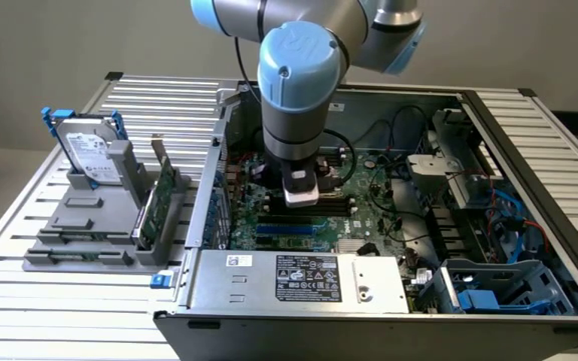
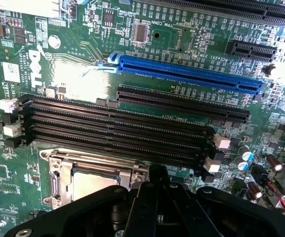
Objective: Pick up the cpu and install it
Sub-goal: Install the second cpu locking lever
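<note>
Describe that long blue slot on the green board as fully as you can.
The blue slot is a long, narrow plastic connector lying flat on the green motherboard, with a fine groove along its top and a small latch-like tab at one end. Nothing is plugged into it. A black slot runs alongside it, then four parallel black memory slots. Bright glare falls on the board near its tab end.

Green motherboard [image 2: 83, 74] carries a blue slot [image 2: 186, 74], black memory slots [image 2: 112, 128] and a silvery-grey cpu [image 2: 90, 185].

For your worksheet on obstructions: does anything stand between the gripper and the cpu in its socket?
Nothing visible does. The gripper, shut, sits to the side of the cpu, which lies inside the socket frame on the motherboard. The memory slots lie beside it, apart.
</note>
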Tool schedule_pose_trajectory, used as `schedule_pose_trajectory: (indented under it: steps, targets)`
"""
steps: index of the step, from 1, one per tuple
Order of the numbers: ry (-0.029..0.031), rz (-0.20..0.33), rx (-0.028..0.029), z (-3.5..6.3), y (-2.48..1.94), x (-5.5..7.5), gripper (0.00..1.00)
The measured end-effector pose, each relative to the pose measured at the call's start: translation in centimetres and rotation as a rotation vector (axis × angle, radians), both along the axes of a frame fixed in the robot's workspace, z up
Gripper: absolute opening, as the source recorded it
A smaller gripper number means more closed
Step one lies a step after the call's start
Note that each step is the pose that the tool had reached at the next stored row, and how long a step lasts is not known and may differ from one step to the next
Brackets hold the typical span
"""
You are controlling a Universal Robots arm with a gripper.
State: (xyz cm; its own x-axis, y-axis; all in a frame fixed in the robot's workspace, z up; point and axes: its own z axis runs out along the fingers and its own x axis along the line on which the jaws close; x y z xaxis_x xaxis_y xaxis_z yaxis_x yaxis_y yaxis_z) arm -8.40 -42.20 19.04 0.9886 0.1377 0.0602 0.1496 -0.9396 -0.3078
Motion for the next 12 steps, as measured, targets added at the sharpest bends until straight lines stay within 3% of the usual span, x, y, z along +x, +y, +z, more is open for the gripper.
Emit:
schedule_pose_trajectory:
  steps: [4,6,10,12]
  targets:
    - [0.006,-0.007,-0.0042,0.14,0.0,0.0,0.11]
    - [0.0096,-0.01,-0.012,0.16,-0.01,0.0,0.11]
    - [0.0132,-0.015,-0.0335,0.13,0.03,0.01,0.11]
    - [0.013,-0.019,-0.0362,0.13,0.05,0.01,0.11]
